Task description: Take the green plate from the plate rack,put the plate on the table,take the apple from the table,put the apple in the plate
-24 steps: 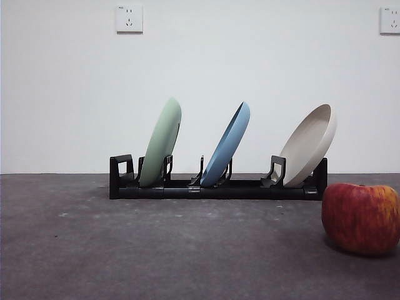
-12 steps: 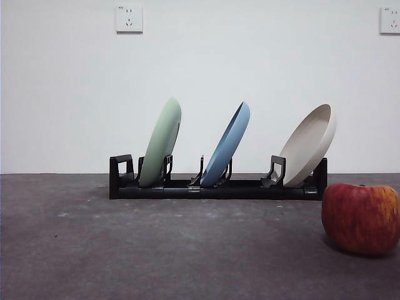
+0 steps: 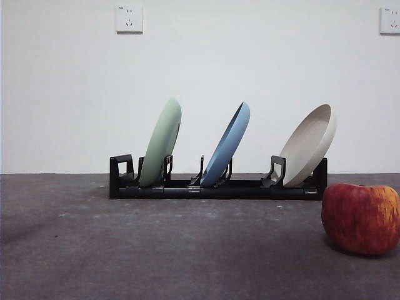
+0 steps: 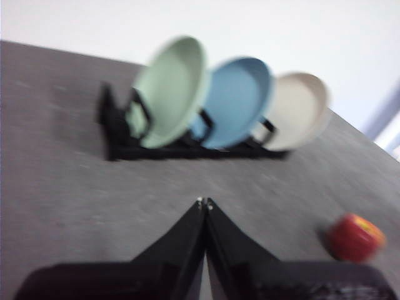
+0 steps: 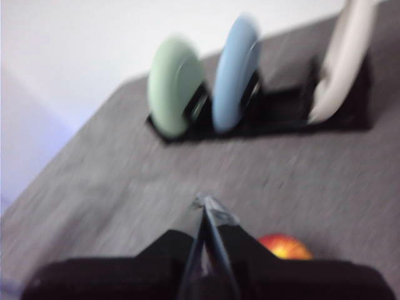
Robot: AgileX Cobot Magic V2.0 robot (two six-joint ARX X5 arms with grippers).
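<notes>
The green plate point(image 3: 161, 141) stands on edge in the leftmost slot of the black plate rack point(image 3: 212, 187), leaning right; it also shows in the wrist views point(image 4: 170, 89) point(image 5: 175, 85). The red-and-yellow apple point(image 3: 360, 217) rests on the dark grey table point(image 3: 156, 250) at the front right, apart from the rack. My left gripper point(image 4: 204, 203) is shut and empty, well short of the rack, with the apple point(image 4: 355, 236) off to its side. My right gripper point(image 5: 203, 201) is also shut and empty, with the apple point(image 5: 284, 245) partly hidden behind its jaws. Neither gripper appears in the front view.
A blue plate point(image 3: 226, 144) stands in the rack's middle slot and a beige plate point(image 3: 309, 144) leans in the right one. A white wall with two sockets point(image 3: 129, 18) stands behind the table. Both wrist views are blurred.
</notes>
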